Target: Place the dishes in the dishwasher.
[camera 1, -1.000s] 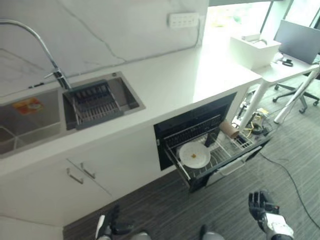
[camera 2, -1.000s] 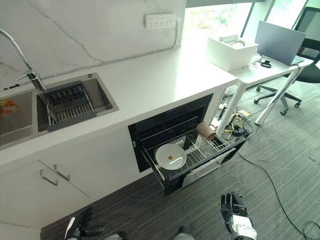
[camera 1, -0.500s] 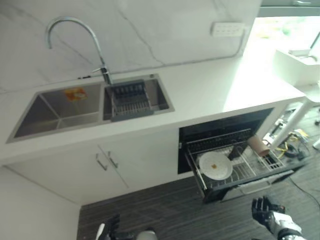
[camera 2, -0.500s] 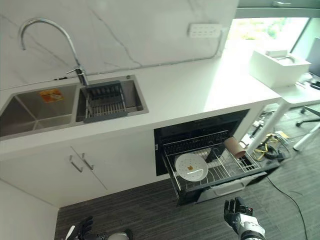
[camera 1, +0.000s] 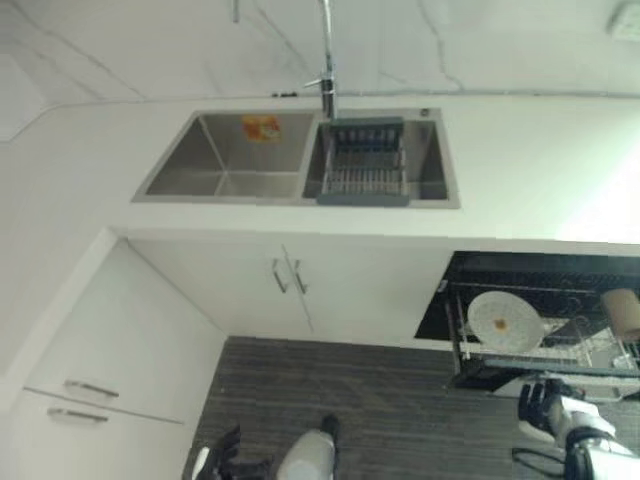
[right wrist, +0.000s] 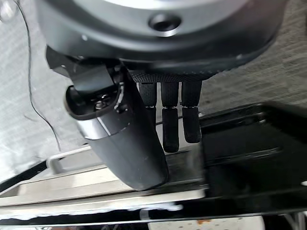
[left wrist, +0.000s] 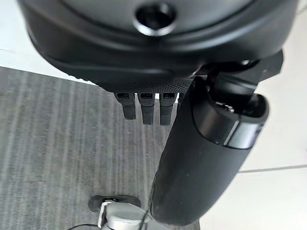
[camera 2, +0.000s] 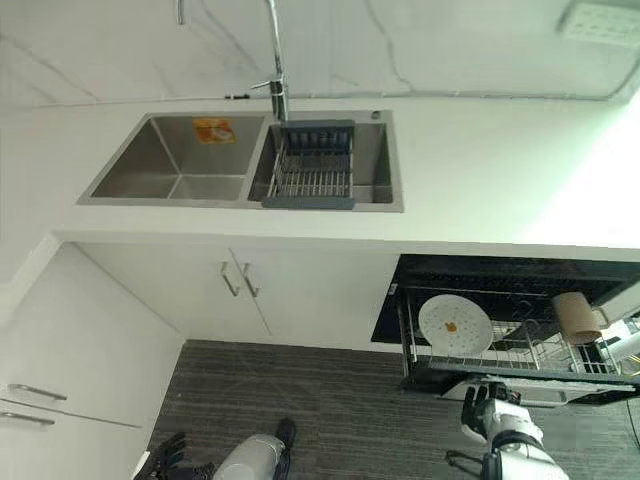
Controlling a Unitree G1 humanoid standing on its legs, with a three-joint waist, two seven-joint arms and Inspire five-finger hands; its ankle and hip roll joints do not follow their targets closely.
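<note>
Your white plate (camera 2: 455,325) lies in pulled-out dishwasher rack (camera 2: 520,352), right side under counter (camera 2: 480,190); brown cup (camera 2: 577,318) on its side farther right. Right hand (camera 2: 487,408) hangs near rack front, fingers closed, empty. Left hand (camera 1: 222,460) low left over floor, fingers loose, empty. Sink (camera 2: 180,170) left of rack.

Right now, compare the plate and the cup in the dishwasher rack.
The plate is white, flat and round; the cup is tan and cylindrical. The plate sits at the rack's left end, the cup at its right end. Both rest in the pulled-out dishwasher rack.
</note>
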